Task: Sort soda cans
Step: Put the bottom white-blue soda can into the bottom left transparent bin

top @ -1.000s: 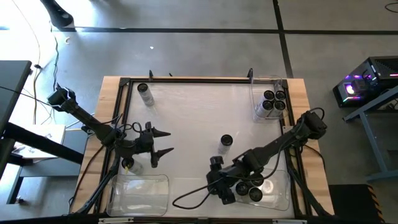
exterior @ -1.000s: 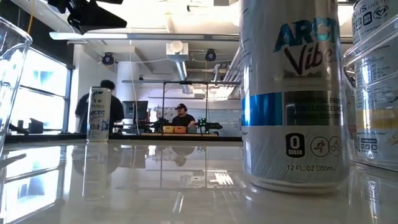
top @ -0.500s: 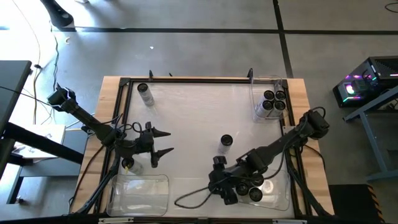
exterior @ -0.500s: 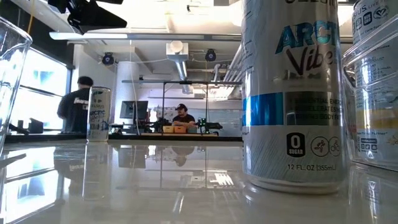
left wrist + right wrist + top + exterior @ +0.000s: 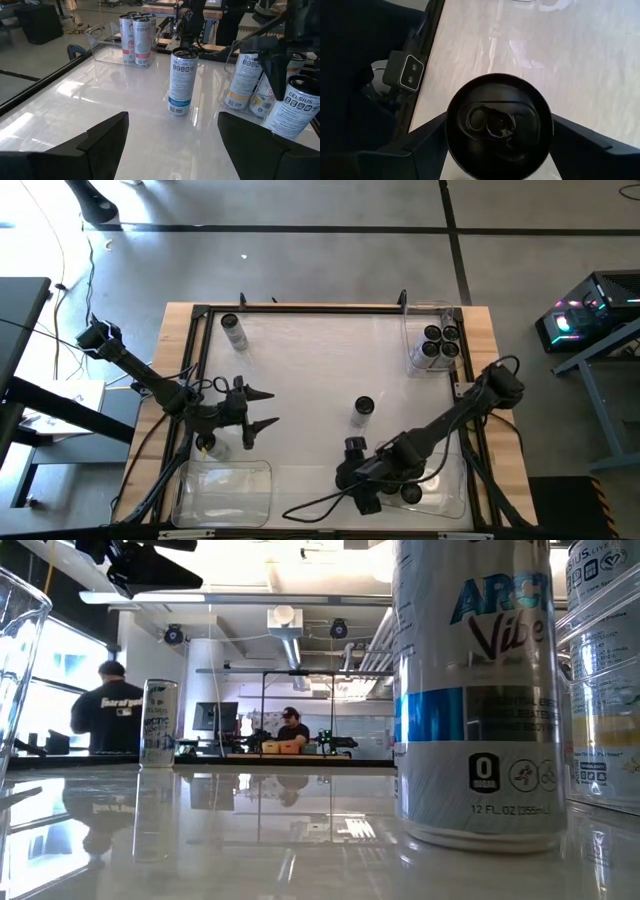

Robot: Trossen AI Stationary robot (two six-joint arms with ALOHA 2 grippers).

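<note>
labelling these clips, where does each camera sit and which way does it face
High: overhead, straight down; both arms, left gripper open.
Low: table height, level across; another can close, no arm clearly.
Left wrist: past own fingers at lone can.
Right wrist: down onto held can top.
Shared: lone can.

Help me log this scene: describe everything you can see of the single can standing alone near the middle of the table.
The lone can is a slim cylinder standing upright on the glossy white table, roughly mid-table and away from the other cans. From above, its round top looks dark. The left wrist view shows metal-looking white sides with dark print near the top and a blue band near the base, and a faint reflection under it. Nothing touches it except the tabletop.
</note>
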